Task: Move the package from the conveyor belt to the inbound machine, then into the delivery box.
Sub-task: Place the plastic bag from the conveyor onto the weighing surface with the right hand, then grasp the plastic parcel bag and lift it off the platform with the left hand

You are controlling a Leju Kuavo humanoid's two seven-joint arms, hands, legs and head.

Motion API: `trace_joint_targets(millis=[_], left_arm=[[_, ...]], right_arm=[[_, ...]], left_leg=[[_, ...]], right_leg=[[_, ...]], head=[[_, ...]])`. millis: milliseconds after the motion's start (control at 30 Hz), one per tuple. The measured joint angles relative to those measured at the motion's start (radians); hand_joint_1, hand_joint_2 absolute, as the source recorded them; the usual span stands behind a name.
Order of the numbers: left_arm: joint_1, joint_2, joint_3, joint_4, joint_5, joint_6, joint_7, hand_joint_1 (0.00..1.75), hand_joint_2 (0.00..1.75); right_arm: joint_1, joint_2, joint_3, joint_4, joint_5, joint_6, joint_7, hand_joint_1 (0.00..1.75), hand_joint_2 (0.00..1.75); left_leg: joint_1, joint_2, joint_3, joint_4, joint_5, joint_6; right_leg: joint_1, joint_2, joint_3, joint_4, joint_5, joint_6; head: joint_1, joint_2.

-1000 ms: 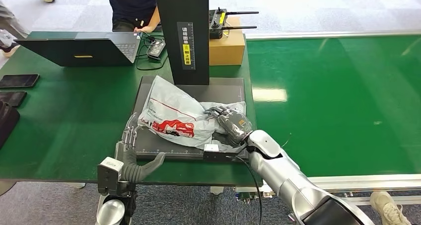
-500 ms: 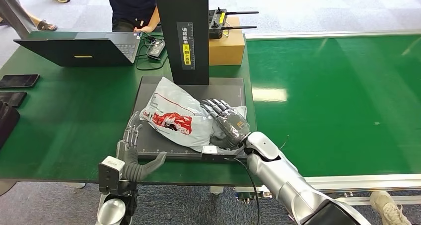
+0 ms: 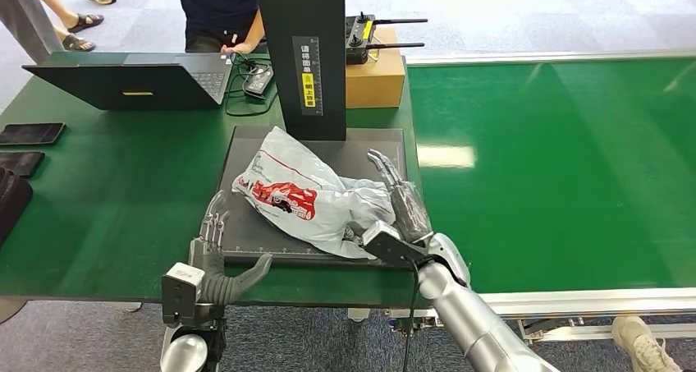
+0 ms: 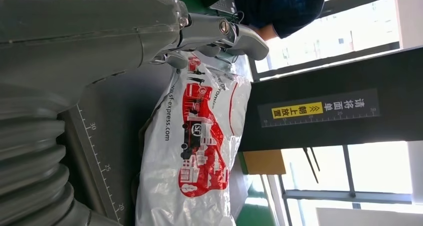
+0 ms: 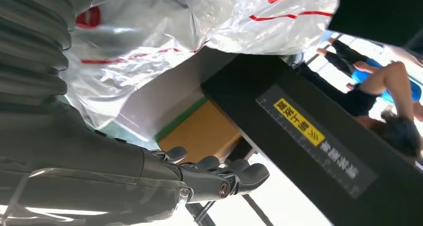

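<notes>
Right hand: the right hand [image 3: 400, 210] stands at the near right corner of the scanner platform [image 3: 246, 146], fingers straight and apart, holding nothing; it is just beside the package's right edge, and contact cannot be told.
Left hand: the left hand [image 3: 215, 253] hovers at the platform's near left edge, fingers spread, holding nothing, a little apart from the package.
Package: the white courier bag [image 3: 308, 195], printed with a red picture, lies crumpled on the dark ruled platform, under the black scanner column [image 3: 300, 52].
Surroundings: the green conveyor belt [image 3: 558, 167] runs to the right; a cardboard box [image 3: 376, 76] sits behind the column, a laptop [image 3: 131, 80] on the green table to the left, and a person stands behind it.
Step in hand: the bag seems placed on the inbound machine; the delivery box stage is not yet done.
Next move: probably a withdrawal of the open hands from the bag, which is limp and slippery and stays on the platform.
</notes>
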Motion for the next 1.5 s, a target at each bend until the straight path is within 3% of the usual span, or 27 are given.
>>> trace_joint_targets(millis=[267, 367, 467, 733, 967, 1500], left_arm=[[0.001, 0.0, 0.0, -0.007, -0.012, -0.001, 0.009, 0.0, 1.75], [0.001, 0.0, -0.002, -0.007, -0.016, -0.002, 0.009, 0.0, 1.75], [-0.001, 0.0, -0.005, -0.007, -0.019, -0.005, 0.009, 0.0, 1.75], [-0.03, -0.001, -0.013, 0.005, -0.027, -0.022, 0.002, 0.0, 1.75], [-0.084, -0.001, -0.032, 0.053, -0.027, -0.039, -0.018, 0.0, 1.75], [-0.163, -0.002, -0.068, 0.127, -0.097, -0.018, -0.027, 0.0, 1.75]], right_arm=[[0.216, 0.013, -0.117, -0.254, -0.113, 0.12, -0.018, 0.0, 1.75], [0.279, 0.029, -0.153, -0.308, -0.176, 0.197, -0.028, 0.0, 1.75], [0.336, 0.046, -0.174, -0.34, -0.194, 0.215, -0.04, 0.0, 1.75], [0.458, 0.079, -0.204, -0.426, -0.219, 0.191, -0.054, 0.0, 1.75], [0.522, 0.098, -0.22, -0.5, -0.154, 0.128, -0.03, 0.0, 1.75], [0.576, 0.109, -0.222, -0.59, -0.108, 0.057, -0.027, 0.0, 1.75]], left_leg=[[0.0, 0.0, 0.0, 0.0, -0.001, 0.0], [0.0, 0.0, 0.0, 0.0, -0.001, 0.0], [0.0, 0.0, 0.0, 0.0, -0.001, 0.0], [0.0, 0.0, 0.0, 0.0, -0.001, 0.0], [0.0, 0.0, 0.0, 0.0, -0.001, 0.0], [0.0, 0.0, 0.0, 0.0, -0.001, 0.0]], right_leg=[[0.0, 0.0, 0.0, 0.0, -0.001, 0.0], [0.0, 0.0, 0.0, 0.0, -0.001, 0.0], [0.0, 0.0, 0.0, 0.0, -0.001, 0.0], [0.0, 0.0, -0.001, 0.0, -0.001, 0.0], [0.0, 0.0, 0.0, 0.0, -0.001, 0.0], [0.0, 0.0, 0.0, 0.0, -0.001, 0.0]], head=[[0.0, 0.0], [0.0, 0.0], [0.0, 0.0], [0.0, 0.0], [0.0, 0.0], [0.0, 0.0]])
